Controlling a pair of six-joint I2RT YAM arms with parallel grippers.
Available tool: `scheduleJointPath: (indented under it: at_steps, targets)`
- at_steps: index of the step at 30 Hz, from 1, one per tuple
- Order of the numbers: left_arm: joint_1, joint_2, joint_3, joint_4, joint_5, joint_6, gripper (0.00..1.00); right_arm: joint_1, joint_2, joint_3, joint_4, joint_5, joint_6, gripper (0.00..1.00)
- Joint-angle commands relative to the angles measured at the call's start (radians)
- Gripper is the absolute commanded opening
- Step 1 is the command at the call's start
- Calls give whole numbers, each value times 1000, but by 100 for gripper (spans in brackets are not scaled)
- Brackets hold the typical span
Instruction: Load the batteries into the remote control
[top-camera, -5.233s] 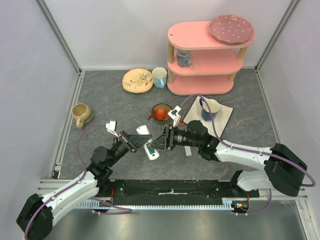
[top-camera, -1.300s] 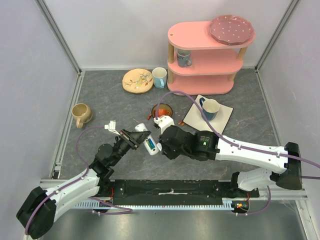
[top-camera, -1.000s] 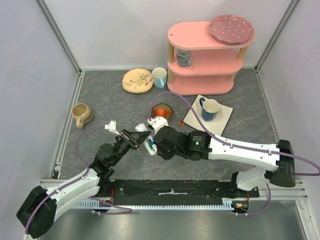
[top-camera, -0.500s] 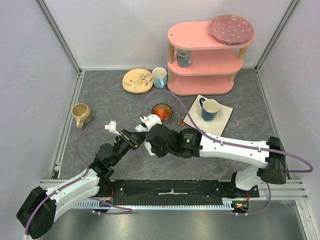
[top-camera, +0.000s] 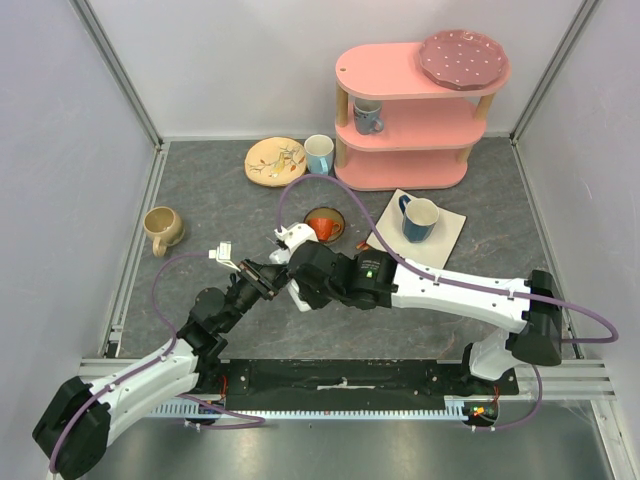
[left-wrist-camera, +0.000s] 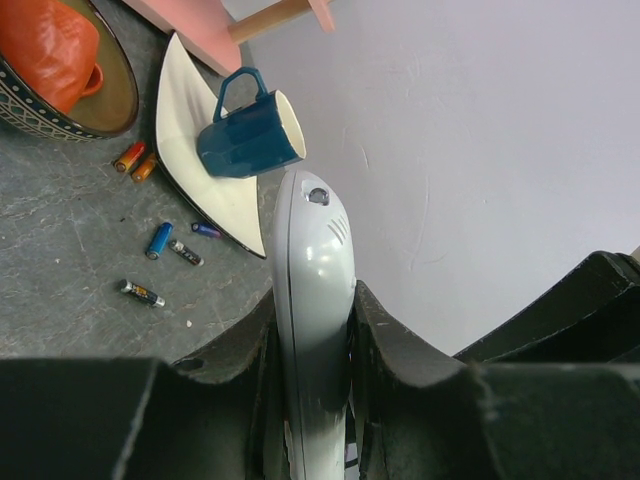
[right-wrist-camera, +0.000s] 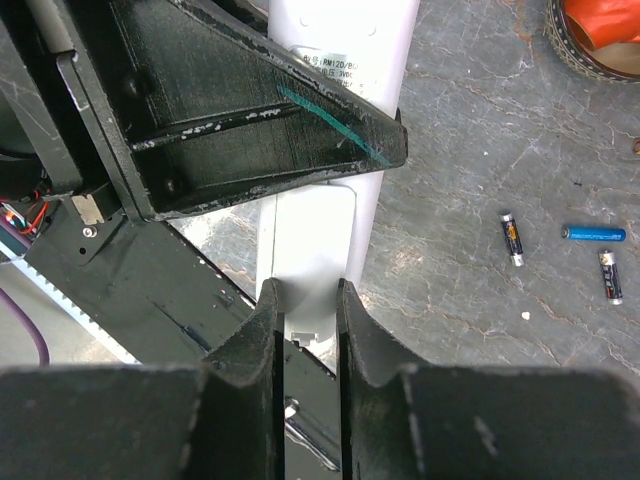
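Observation:
My left gripper (left-wrist-camera: 312, 300) is shut on the white remote control (left-wrist-camera: 315, 235) and holds it above the table, rounded end pointing away. In the top view the left gripper (top-camera: 262, 276) meets the right gripper (top-camera: 293, 277), and the remote is mostly hidden between them. My right gripper (right-wrist-camera: 305, 298) is shut on a flat white cover panel (right-wrist-camera: 318, 250) with a small tab at the remote's near end. Several batteries lie loose on the grey table: a blue one (right-wrist-camera: 593, 233), two dark ones (right-wrist-camera: 511, 238) and others (left-wrist-camera: 158, 240).
A dark bowl (top-camera: 323, 224) with an orange object sits behind the grippers. A blue mug (top-camera: 418, 217) stands on a white plate (top-camera: 447, 236). A pink shelf (top-camera: 410, 110), a plate (top-camera: 275, 161), a cup (top-camera: 319, 154) and a tan mug (top-camera: 162, 228) stand farther off.
My right arm has swung left and brought its gripper onto the near end of the remote. My left gripper has kept holding the remote in about the same place.

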Motion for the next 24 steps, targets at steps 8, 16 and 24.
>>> scheduleJointPath:
  at_steps: [8,16,24]
  targets:
    - [-2,-17,-66,54,10,15,2,-9,20,46,-36,-17,-21,0]
    - [-3,-23,-61,55,24,6,2,-13,30,46,-38,4,-17,0]
    - [-3,-30,-51,59,42,-17,2,-23,46,45,-36,17,-13,0]
